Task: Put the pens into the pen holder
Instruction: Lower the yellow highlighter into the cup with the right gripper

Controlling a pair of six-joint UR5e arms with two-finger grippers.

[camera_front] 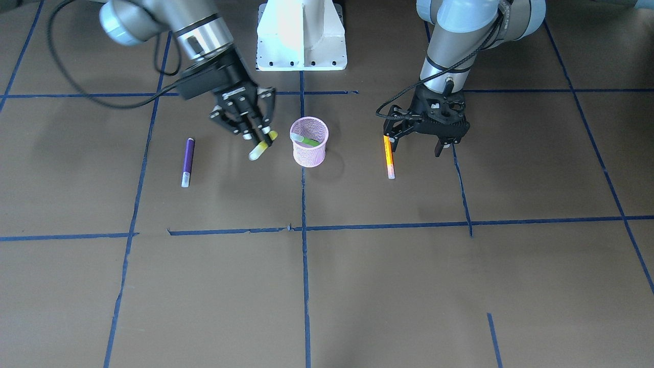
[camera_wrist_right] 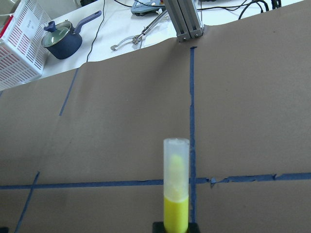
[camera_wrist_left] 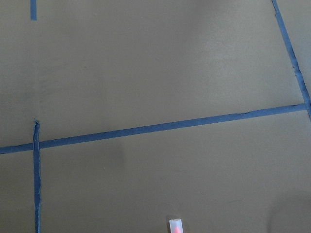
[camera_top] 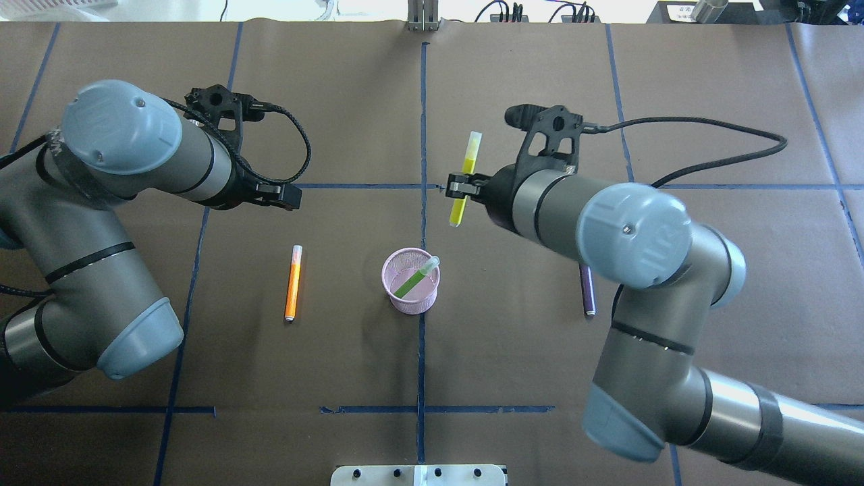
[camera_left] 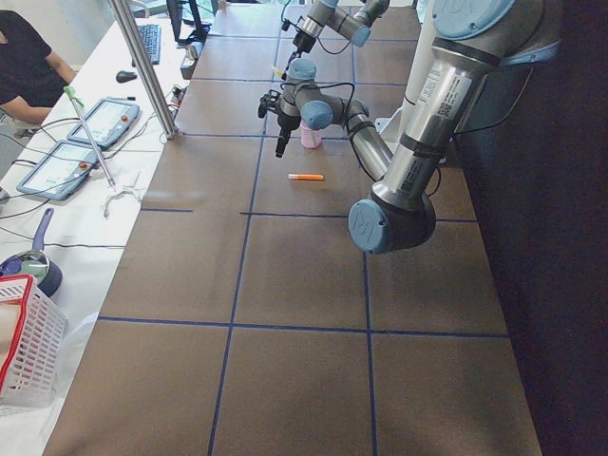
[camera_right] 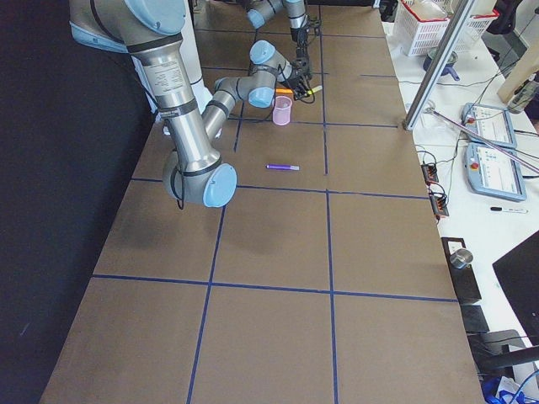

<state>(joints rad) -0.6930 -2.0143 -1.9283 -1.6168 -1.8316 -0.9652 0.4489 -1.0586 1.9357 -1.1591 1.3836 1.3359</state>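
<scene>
The pink mesh pen holder (camera_front: 309,151) (camera_top: 412,287) stands mid-table with a green pen (camera_front: 306,140) (camera_top: 413,279) leaning inside it. My right gripper (camera_front: 259,139) (camera_top: 462,186) hovers just beside the holder, shut on a yellow pen (camera_front: 261,146) (camera_top: 466,177) (camera_wrist_right: 176,194), which is tilted. On the paper near my left gripper (camera_front: 416,145) lies an orange pen (camera_front: 389,156) (camera_top: 293,282). That gripper is open, its fingers well above the table. A purple pen (camera_front: 188,161) (camera_top: 588,290) lies flat on the right arm's side. Only the orange pen's cap tip (camera_wrist_left: 176,226) shows in the left wrist view.
Blue tape lines (camera_front: 304,230) grid the brown table cover. The robot's white base (camera_front: 301,36) stands behind the holder. Off the table's far edge are a white basket (camera_wrist_right: 19,43) and a dark pot (camera_wrist_right: 60,41). A seated person (camera_left: 28,66) is at the side bench with teach pendants (camera_left: 66,166).
</scene>
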